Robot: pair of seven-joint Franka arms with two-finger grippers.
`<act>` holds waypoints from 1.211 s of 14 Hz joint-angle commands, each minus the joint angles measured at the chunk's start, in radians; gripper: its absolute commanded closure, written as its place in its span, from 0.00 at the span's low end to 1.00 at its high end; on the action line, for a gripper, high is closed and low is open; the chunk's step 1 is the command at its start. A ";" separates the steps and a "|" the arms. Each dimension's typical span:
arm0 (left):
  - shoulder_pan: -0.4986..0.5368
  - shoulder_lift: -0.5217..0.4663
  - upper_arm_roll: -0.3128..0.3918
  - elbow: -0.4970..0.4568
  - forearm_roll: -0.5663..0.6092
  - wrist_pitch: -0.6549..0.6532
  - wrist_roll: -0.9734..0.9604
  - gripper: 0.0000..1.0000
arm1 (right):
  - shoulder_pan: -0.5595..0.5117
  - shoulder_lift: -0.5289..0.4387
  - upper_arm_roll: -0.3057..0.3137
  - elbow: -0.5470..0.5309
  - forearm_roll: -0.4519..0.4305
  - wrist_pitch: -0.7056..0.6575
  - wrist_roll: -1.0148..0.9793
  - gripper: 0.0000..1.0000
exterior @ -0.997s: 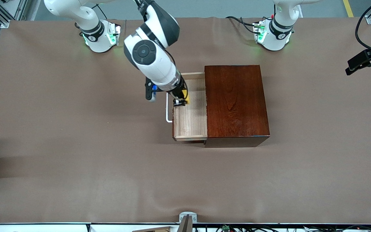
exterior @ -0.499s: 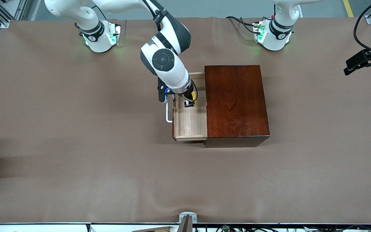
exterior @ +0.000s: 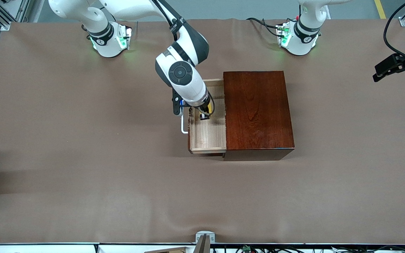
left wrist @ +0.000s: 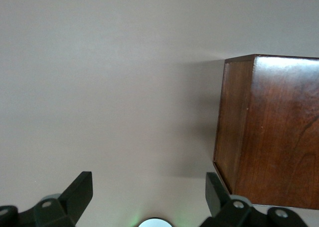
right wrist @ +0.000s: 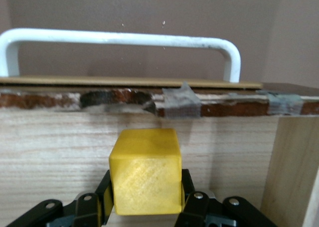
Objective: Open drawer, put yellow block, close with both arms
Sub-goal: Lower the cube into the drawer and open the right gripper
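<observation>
I see the drawer (exterior: pixel 207 133) pulled out of the wooden box (exterior: pixel 257 110). Right gripper (exterior: pixel 204 115) hangs inside it, fingers clenched on the yellow block (right wrist: pixel 145 171). Left gripper (left wrist: pixel 149 197) waits over the desk (exterior: pixel 83 140), fingers spread.

Yellow block (right wrist: pixel 145 170) held inside open drawer (exterior: pixel 207 135).
</observation>
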 commanded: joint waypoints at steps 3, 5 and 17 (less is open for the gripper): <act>-0.002 0.037 -0.075 0.027 -0.039 0.006 -0.019 0.00 | -0.019 -0.003 -0.003 0.039 0.003 -0.095 0.026 0.10; -0.004 0.054 -0.127 0.029 -0.039 0.006 -0.062 0.00 | -0.044 0.000 -0.005 0.110 -0.006 -0.206 0.026 0.00; -0.289 0.451 -0.349 0.193 0.051 0.222 -0.732 0.00 | -0.332 -0.124 -0.012 0.291 -0.005 -0.656 -0.327 0.00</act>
